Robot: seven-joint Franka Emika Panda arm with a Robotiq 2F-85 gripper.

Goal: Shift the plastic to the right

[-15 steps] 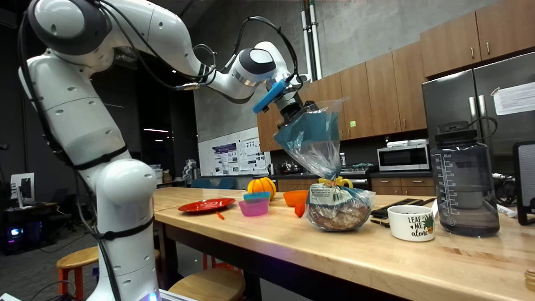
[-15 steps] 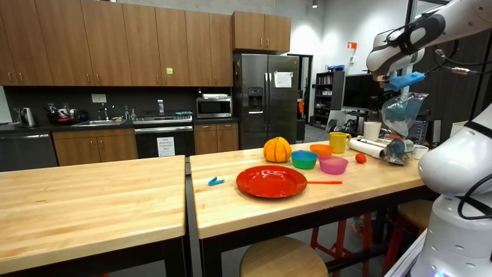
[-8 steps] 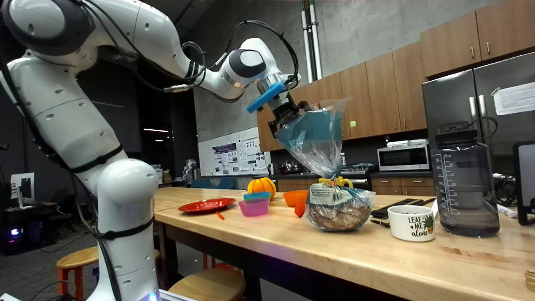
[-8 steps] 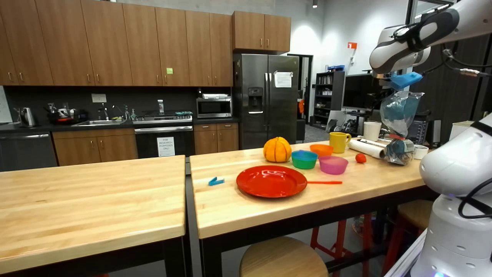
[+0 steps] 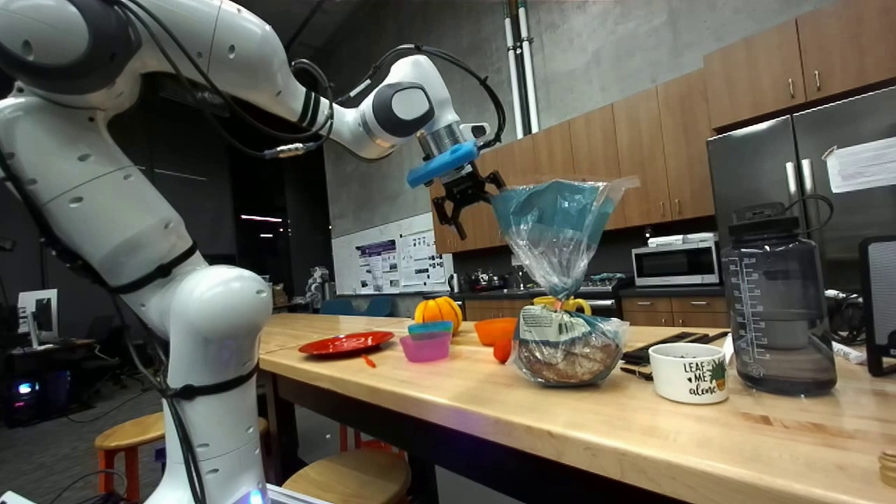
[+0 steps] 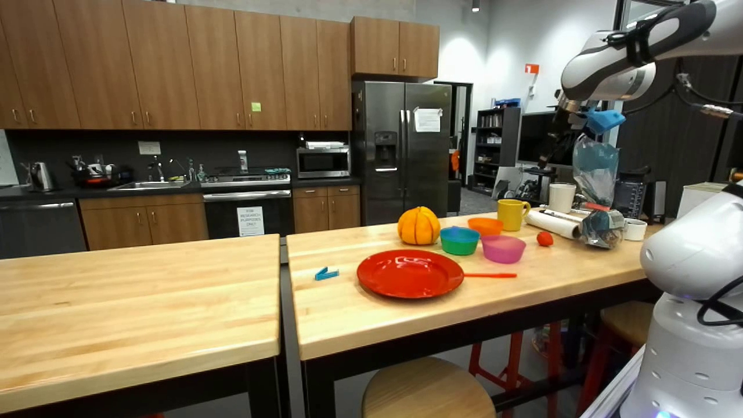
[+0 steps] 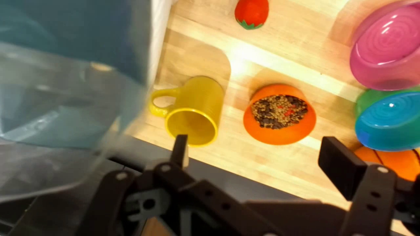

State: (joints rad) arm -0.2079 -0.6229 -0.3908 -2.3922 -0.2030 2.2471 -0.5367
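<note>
The plastic bag (image 5: 560, 269) stands upright on the wooden table (image 5: 462, 381), a brown loaf-like lump (image 5: 563, 362) in its base, its neck gathered and its loose top flaring upward; in an exterior view it sits between a red tomato (image 5: 502, 351) and a white bowl (image 5: 675, 378) bearing printed words. Nothing grips it. No mark shows a starting place, so whether the shift to the right is finished or has yet to begin cannot be settled; a bag standing free beside the pincer (image 7: 259, 157) would suit a finished move, leaving only a withdrawal, but otherwise the grip and the whole carry remain. The pincer hangs beside the flared top, its jaws spread wide with nothing between them; in the wrist view it is above a yellow mug (image 7: 201, 95) and an orange bowl (image 7: 279, 136). Blurred film fills that view's left side near one jaw; whether they touch cannot be told.
</note>
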